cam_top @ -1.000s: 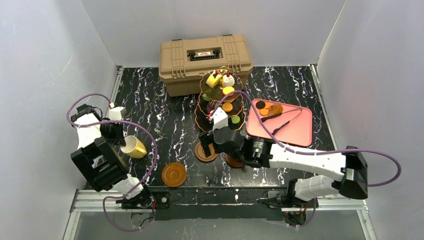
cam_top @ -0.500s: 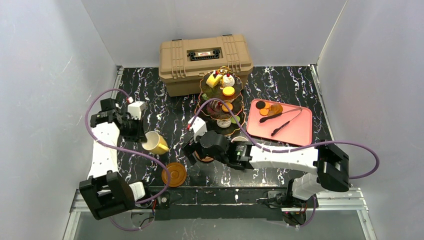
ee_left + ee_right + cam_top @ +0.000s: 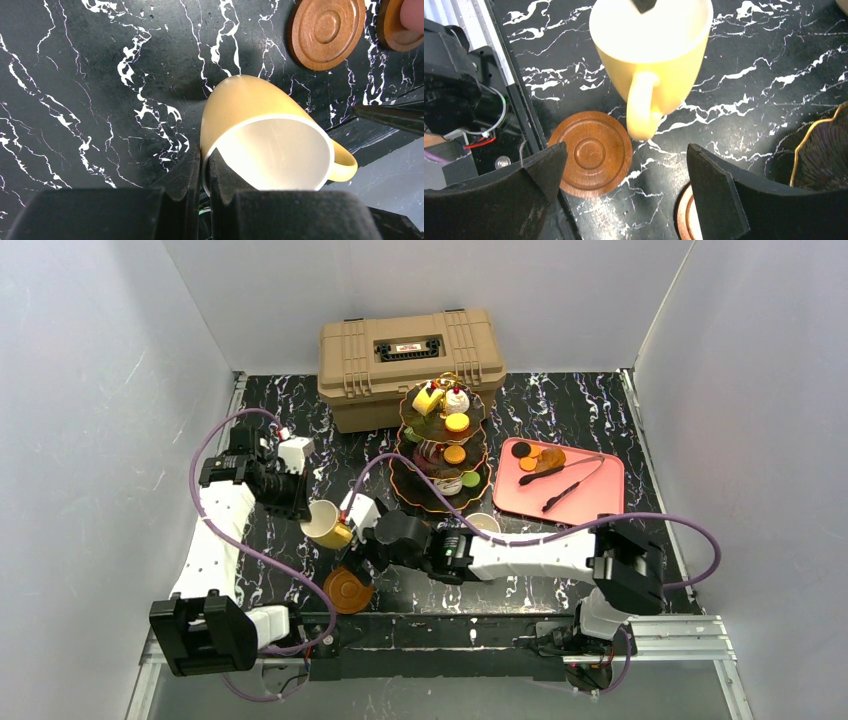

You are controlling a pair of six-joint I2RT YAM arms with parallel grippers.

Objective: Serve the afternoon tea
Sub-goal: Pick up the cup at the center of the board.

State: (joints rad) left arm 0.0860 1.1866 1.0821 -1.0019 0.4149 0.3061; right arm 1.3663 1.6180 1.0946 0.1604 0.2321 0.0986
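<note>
Left wrist: left gripper point(image 3: 205, 164) pinches yellow cup point(image 3: 250, 107) rim; right gripper point(image 3: 624, 167) wide open.

Toolbox point(image 3: 411, 365) behind tiered stand point(image 3: 408, 490), tray point(image 3: 590, 502) to its right, cup point(image 3: 328, 523) left, saucer point(image 3: 347, 591) before cup

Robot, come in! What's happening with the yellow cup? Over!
Left gripper shut on yellow cup by its rim, cup tilted. Right gripper open, empty, facing the cup. Brown saucer bare, nearby. Right gripper is about to take the cup.
</note>
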